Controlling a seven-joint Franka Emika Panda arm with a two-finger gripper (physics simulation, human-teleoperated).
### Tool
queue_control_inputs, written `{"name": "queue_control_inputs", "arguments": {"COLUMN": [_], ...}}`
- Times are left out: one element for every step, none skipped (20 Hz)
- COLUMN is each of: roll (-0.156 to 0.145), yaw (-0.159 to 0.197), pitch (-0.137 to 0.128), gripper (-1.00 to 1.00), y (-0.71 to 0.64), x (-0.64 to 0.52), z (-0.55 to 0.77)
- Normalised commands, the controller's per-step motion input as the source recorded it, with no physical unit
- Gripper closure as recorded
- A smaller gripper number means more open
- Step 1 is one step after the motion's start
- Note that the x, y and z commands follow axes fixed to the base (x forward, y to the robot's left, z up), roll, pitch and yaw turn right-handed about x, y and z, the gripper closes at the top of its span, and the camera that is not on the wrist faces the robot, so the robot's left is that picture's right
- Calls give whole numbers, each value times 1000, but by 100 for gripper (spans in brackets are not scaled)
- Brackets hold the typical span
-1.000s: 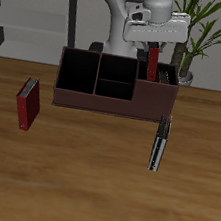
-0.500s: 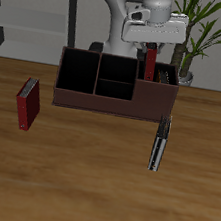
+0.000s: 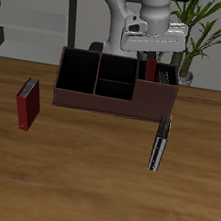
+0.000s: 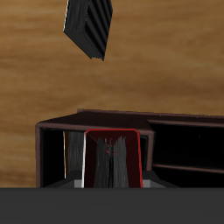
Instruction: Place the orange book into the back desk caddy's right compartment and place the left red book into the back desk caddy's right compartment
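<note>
- Above the caddy's [image 3: 94,102] end section, the hand [image 3: 153,48] hangs over the red book [image 3: 150,68]. I cannot tell from either view whether its fingers are parted or closed. In the exterior view it appears to reach down to the book's top edge.
- Red book: upright inside the right compartment [image 3: 157,86], with its top showing above the wall. The wrist view looks straight down on it between the dark walls.
- Orange book [image 4: 73,157]: a thin orange-edged spine with grey pages stands just beside the red book in the same compartment, and I take this to be it. The exterior view does not show it clearly.
- Judgement: both placements look complete or very nearly so. What is left is to lower the red book fully, release it and lift the hand clear.
- Middle cells and far end section: nothing seen in them.
- Tabletop [image 3: 93,171]: a maroon book [image 3: 26,104] stands well apart from the caddy. A black book [image 3: 159,141] lies in front of it. Neither belongs to the task.
</note>
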Motion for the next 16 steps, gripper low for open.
{"name": "queue_control_inputs", "arguments": {"roll": [26, 0, 61, -8, 42, 50, 5, 44, 15, -3, 23, 4, 6, 0, 5, 29], "yaw": [1, 0, -124, 53, -22, -4, -6, 0, 14, 3, -42, -49, 2, 0, 12, -8], "pitch": [159, 0, 118, -54, 29, 13, 3, 28, 15, 5, 66, 36, -3, 0, -15, -4], "gripper": [-100, -100, -100, -100, -100, -100, -100, -100, -100, -100, -100, -100, -100, -100, -100, -100], "y": [0, 0, -91, 28, 16, 6, -7, 48, 9, -4, -57, -57, 30, 29, -35, 8], "x": [97, -60, 61, -21, -16, -96, -46, -42, -5, -31, 68, 22, -49, -37, -26, -15], "z": [-141, 11, -20, 45, 33, 25, 42, 40, 33, 47, 136, 87, 51, 21, 146, 108]}}
